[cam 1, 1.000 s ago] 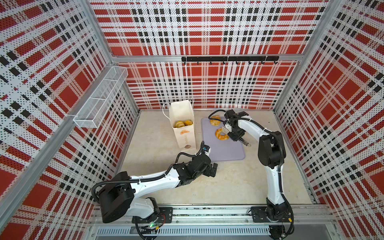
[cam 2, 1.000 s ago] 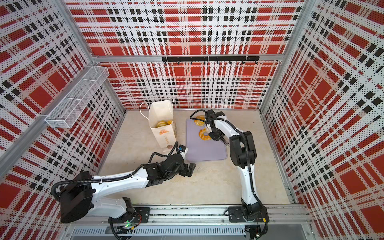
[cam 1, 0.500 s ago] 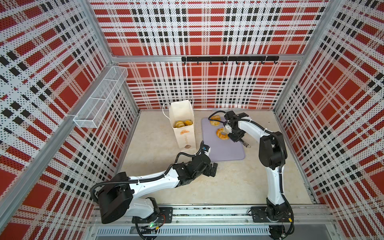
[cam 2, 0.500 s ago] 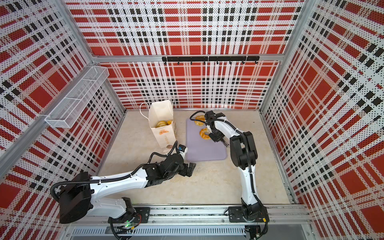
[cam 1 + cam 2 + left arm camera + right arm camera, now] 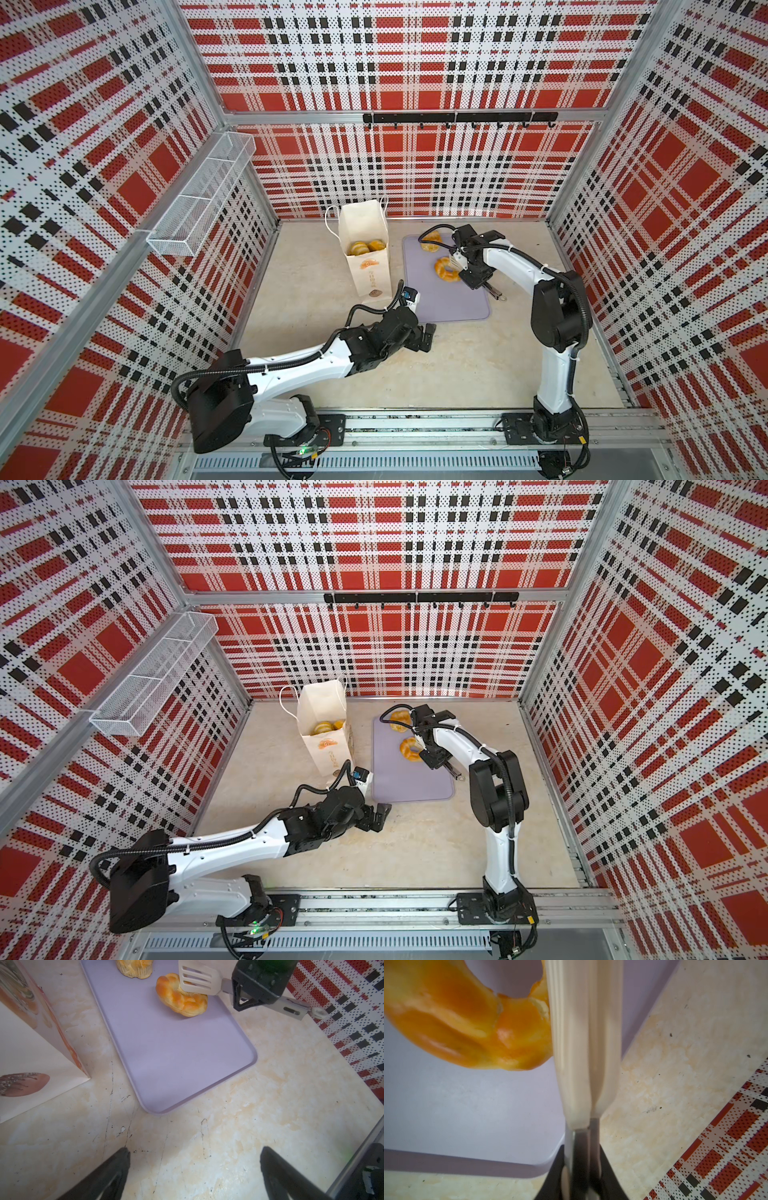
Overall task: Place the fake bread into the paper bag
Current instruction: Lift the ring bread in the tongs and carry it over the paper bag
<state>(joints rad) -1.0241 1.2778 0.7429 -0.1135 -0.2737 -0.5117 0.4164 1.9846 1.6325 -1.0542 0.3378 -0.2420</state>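
The right gripper [image 5: 473,275] clamps cream tongs [image 5: 456,261]; the left gripper [image 5: 194,1153] gapes wide, holding nothing.
The tongs' blades, pressed together, rest against the 3 o'clock side of a ring-shaped fake bread [image 5: 445,269] midway along the lilac tray [image 5: 453,305]. A second pastry [image 5: 430,245] lies at the tray's 12 o'clock end. More pastries [image 5: 365,248] sit inside the paper bag [image 5: 370,276] at the tray's 9 o'clock.

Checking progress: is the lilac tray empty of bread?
No, a braided ring and another pastry lie on the lilac tray in a top view.
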